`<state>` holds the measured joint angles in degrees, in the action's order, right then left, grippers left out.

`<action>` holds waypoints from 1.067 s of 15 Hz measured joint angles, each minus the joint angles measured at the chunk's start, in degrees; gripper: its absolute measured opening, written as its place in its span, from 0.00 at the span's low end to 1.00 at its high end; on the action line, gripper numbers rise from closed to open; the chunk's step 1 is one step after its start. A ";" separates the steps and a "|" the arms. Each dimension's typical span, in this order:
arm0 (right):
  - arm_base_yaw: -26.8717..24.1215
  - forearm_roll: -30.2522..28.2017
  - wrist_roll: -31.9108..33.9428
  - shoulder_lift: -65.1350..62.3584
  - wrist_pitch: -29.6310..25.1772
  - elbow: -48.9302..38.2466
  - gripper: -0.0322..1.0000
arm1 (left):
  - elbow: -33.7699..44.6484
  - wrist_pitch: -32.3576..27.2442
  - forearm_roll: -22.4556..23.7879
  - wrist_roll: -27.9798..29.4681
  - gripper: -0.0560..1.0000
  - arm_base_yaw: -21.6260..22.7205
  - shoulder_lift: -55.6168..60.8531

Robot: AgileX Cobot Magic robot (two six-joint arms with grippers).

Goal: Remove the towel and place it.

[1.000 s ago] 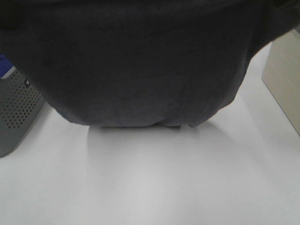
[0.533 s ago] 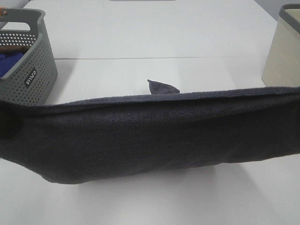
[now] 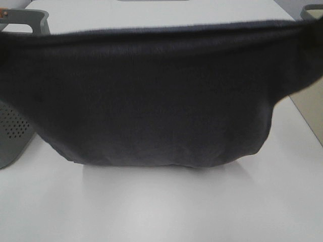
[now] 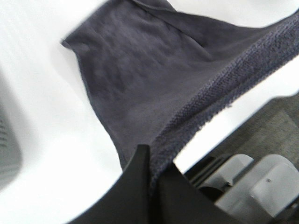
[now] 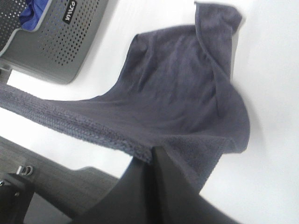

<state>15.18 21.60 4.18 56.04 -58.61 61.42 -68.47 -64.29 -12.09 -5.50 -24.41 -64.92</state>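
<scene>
Towel (image 3: 161,101) hangs stretched from 9 to 3 o'clock across the high view, and its lower fold seems to touch the table (image 3: 161,206), though blur makes that unsure. Left gripper (image 4: 153,162) is clamped on the towel hem. Right gripper (image 5: 150,158) pinches the hem too. Perforated basket (image 3: 12,136) sits at 9 o'clock, partly hidden.

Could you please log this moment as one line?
left end effector: shut on towel | right end effector: shut on towel | towel: stretched between them, lower end on table
</scene>
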 joint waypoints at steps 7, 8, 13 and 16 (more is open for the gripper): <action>0.06 -13.18 -5.90 30.71 10.08 34.78 0.04 | -35.07 6.82 16.96 0.17 0.05 3.27 -26.24; 0.17 -14.95 -6.02 35.41 12.43 39.94 0.04 | -40.05 9.00 17.93 0.23 0.05 4.30 -29.97; -0.17 -22.23 -7.96 55.46 20.86 69.96 0.04 | -64.23 26.41 26.99 0.40 0.05 6.36 -49.10; -1.43 -23.09 -8.08 63.25 27.73 80.16 0.04 | -69.96 38.90 32.43 0.80 0.05 6.88 -56.09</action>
<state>13.75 -1.49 -3.90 119.29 -30.88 141.58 -138.43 -25.38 20.34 -4.70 -17.53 -121.01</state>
